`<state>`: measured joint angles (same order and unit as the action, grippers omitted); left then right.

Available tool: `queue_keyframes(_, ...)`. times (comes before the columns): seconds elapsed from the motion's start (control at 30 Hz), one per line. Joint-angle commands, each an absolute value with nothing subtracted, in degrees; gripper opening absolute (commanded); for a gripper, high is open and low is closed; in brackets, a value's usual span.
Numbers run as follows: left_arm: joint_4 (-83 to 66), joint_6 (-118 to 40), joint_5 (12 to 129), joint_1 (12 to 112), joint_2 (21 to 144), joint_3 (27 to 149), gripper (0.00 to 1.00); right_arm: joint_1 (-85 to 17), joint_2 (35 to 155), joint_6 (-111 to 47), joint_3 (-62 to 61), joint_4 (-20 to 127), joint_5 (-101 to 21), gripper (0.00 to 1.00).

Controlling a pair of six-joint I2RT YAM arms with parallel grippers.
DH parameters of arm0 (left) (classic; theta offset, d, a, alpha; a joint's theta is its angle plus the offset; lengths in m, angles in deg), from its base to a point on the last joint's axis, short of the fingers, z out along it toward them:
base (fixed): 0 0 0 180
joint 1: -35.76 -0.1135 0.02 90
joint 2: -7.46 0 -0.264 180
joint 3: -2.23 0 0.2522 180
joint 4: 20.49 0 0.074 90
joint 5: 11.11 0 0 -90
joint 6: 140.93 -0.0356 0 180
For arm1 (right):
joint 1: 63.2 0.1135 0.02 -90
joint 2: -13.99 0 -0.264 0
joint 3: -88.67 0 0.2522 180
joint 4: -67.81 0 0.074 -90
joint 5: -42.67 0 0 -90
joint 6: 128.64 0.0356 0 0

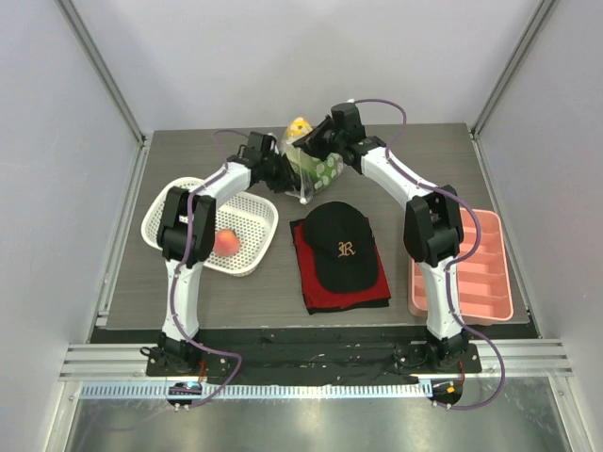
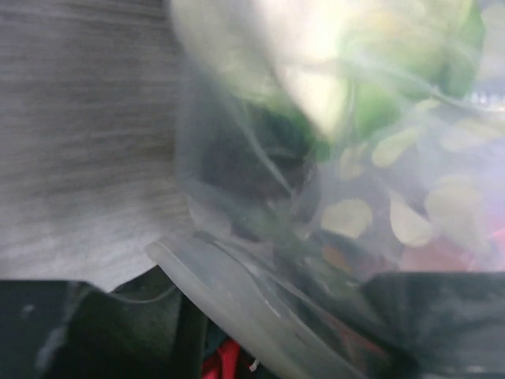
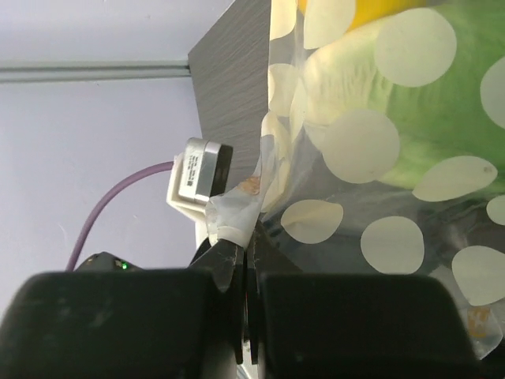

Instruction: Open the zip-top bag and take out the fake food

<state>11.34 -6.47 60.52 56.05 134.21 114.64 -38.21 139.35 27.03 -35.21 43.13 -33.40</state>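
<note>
Black cap (image 1: 341, 247) bears "R"; right pincer (image 3: 247, 237) clamps the zip-top bag (image 3: 371, 229); left pincer (image 1: 281, 173) cannot be judged.

Blurred zip-top bag (image 2: 371, 213) hides the grip of left end effector (image 1: 283, 176).

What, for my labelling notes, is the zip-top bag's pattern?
White polka dots on the clear zip-top bag; right wrist view.
</note>
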Motion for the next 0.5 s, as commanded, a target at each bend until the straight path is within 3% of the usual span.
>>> queue_keyframes(0.0, 10.4, -6.2, 59.7, 55.6, 125.1, 111.2, 0.32, -38.9, 135.8, 17.5, -38.9, 41.6, -31.9, 0.01)
queue_keyframes(0.07, 8.9, -4.1, 57.8, 55.6, 124.2, 110.5, 0.25, -38.9, 135.1, 17.9, -38.3, 41.9, -32.4, 0.01)
queue_keyframes(0.1, 7.4, -0.9, 56.8, 55.4, 123.9, 109.8, 0.12, -38.9, 135.1, 18.1, -38.5, 42.0, -32.3, 0.01)
queue_keyframes(0.13, 5.4, 0.6, 54.9, 55.4, 123.9, 109.4, 0.10, -38.9, 135.4, 18.5, -39.1, 42.1, -32.2, 0.01)
queue_keyframes(0.4, -1.1, 9.6, 49.3, 55.3, 126.1, 109.5, 0.04, -38.9, 135.5, 21.2, -40.1, 42.4, -33.0, 0.01)
queue_keyframes(0.47, 1.0, 8.7, 50.8, 55.4, 122.3, 105.5, 0.08, -39.3, 135.6, 20.6, -40.1, 42.2, -32.7, 0.01)
